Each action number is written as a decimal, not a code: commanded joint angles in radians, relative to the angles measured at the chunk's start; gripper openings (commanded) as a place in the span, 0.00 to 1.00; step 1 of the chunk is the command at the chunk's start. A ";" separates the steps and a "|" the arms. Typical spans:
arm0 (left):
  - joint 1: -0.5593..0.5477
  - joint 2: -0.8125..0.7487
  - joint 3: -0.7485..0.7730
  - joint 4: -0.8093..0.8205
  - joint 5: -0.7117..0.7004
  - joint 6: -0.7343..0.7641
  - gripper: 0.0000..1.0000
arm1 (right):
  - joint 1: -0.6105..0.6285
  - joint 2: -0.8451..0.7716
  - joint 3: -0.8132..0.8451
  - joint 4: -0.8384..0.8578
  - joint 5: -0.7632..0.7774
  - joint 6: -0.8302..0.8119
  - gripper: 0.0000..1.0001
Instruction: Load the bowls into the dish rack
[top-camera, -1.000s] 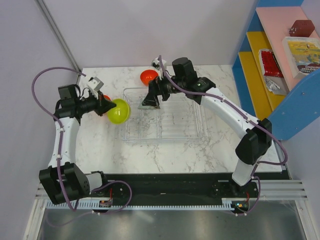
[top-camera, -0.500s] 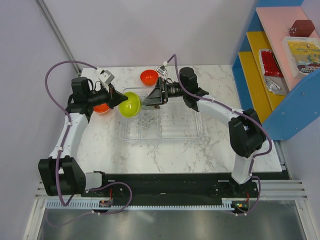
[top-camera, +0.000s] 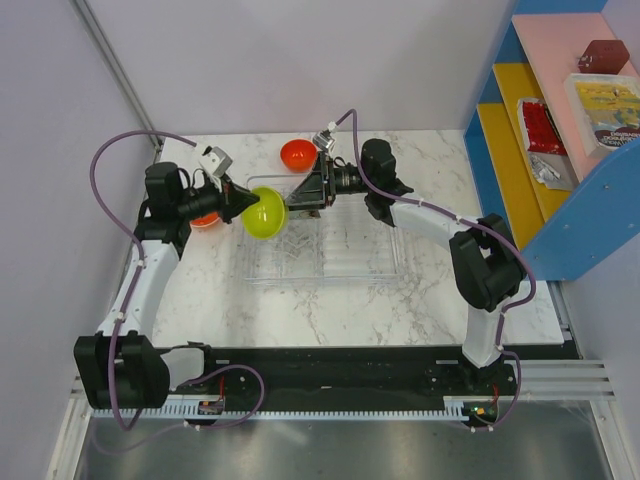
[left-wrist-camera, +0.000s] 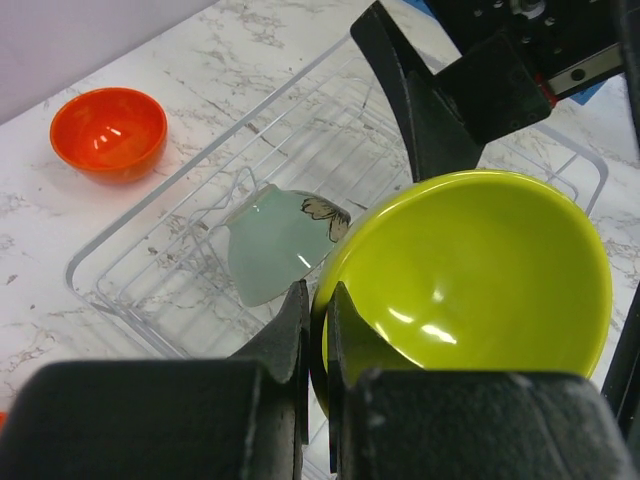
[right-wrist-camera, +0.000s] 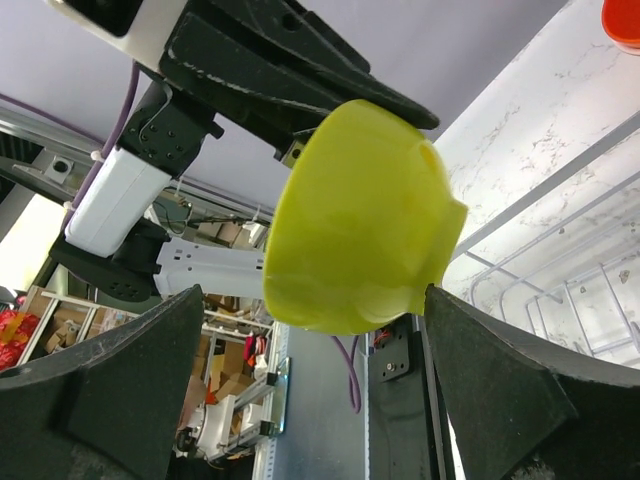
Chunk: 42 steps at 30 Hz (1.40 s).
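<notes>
White marble table (top-camera: 330, 310), two arms meeting over the rack's far-left corner.
Dish rack (top-camera: 350, 262) sits mid-table, with a pale green bowl (left-wrist-camera: 272, 245) tipped over inside it (flower print showing). Lime bowl (top-camera: 264, 212) hangs tilted above the rack's 10 o'clock corner, rim pinched tight in the left gripper (top-camera: 243, 205), which comes in from 9 o'clock. Right gripper (top-camera: 298, 198) faces it from 3 o'clock, jaws spread wide either side of the bowl, contact unclear. Orange bowl (top-camera: 298, 154) rests on the table at 11 o'clock, outside the rack.
</notes>
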 joint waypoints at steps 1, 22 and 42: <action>-0.005 -0.080 -0.012 0.090 0.029 -0.049 0.02 | 0.000 0.003 0.007 0.015 0.005 -0.040 0.98; -0.038 -0.087 -0.029 0.106 0.030 -0.052 0.02 | -0.004 0.006 -0.014 0.185 -0.012 0.094 0.98; -0.055 -0.099 -0.046 0.169 -0.046 -0.044 0.02 | 0.037 0.020 -0.007 0.056 -0.012 -0.015 0.96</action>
